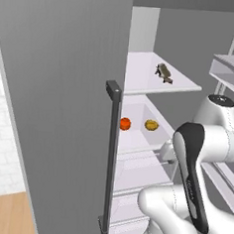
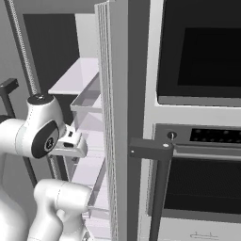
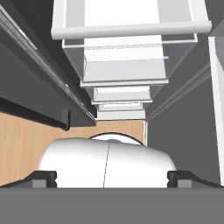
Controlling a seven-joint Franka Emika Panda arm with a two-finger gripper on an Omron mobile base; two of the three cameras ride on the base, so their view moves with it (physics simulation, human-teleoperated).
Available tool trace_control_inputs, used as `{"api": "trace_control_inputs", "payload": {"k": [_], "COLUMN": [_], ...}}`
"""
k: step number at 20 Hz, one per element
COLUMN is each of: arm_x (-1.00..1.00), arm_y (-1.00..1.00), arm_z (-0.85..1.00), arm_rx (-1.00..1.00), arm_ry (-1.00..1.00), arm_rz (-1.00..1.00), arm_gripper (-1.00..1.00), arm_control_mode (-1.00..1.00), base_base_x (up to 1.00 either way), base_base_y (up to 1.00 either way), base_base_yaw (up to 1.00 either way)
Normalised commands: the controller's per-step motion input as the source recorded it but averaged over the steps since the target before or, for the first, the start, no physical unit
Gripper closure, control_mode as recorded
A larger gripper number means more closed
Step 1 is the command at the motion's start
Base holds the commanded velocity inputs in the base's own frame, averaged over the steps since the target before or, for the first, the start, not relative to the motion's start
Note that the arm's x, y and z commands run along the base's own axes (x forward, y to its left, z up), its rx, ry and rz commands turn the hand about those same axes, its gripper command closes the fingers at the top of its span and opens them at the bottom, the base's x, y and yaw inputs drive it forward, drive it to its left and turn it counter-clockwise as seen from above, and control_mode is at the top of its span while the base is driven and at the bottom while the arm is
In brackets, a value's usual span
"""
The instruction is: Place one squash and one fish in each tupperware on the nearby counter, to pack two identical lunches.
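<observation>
- Left base view: the arm is reaching into the open fridge. The orange-red squash (image 1: 125, 123) and the yellow-ochre squash (image 1: 151, 124) are sitting side by side on a shelf, the fish (image 1: 164, 73) lying lengthwise along the shelf (image 1: 142, 76) above; all are lying beyond the claw, further in.
- Right base view: the fridge door (image 2: 117, 117) is standing beside a wall oven (image 2: 202, 141).
- Hand view: the claw (image 3: 112, 178) is looking down past fridge shelves and drawers to wooden floor (image 3: 26, 140), fingertips (image 3: 43, 177) standing wide apart, holding nothing.
</observation>
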Motion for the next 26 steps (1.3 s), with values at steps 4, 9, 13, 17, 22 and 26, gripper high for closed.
{"api": "trace_control_inputs", "payload": {"k": [4, 9, 13, 17, 22, 26], "arm_x": [-0.06, -0.01, 0.44, 0.94, 0.68, 0.64], "arm_y": [0.00, 0.00, 0.27, 0.21, -0.21, -0.13], "arm_z": [0.09, 0.47, 0.71, 0.49, -0.17, -0.81], "arm_rx": [0.00, 0.00, -0.19, -0.17, 0.00, 0.01], "arm_ry": [-0.16, -0.63, -0.23, 0.00, 0.03, 0.01], "arm_rz": [0.01, 0.11, 0.02, -0.17, -0.18, -0.01], "arm_gripper": [-1.00, -1.00, -1.00, -1.00, -1.00, -1.00], "arm_control_mode": [-1.00, -1.00, -1.00, -1.00, -1.00, -1.00], "base_base_x": [0.00, 0.00, 0.00, 0.00, 0.00, 0.00], "base_base_y": [0.00, 0.00, 0.00, 0.00, 0.00, 0.00], "base_base_yaw": [0.00, 0.00, 0.00, 0.00, 0.00, 0.00]}}
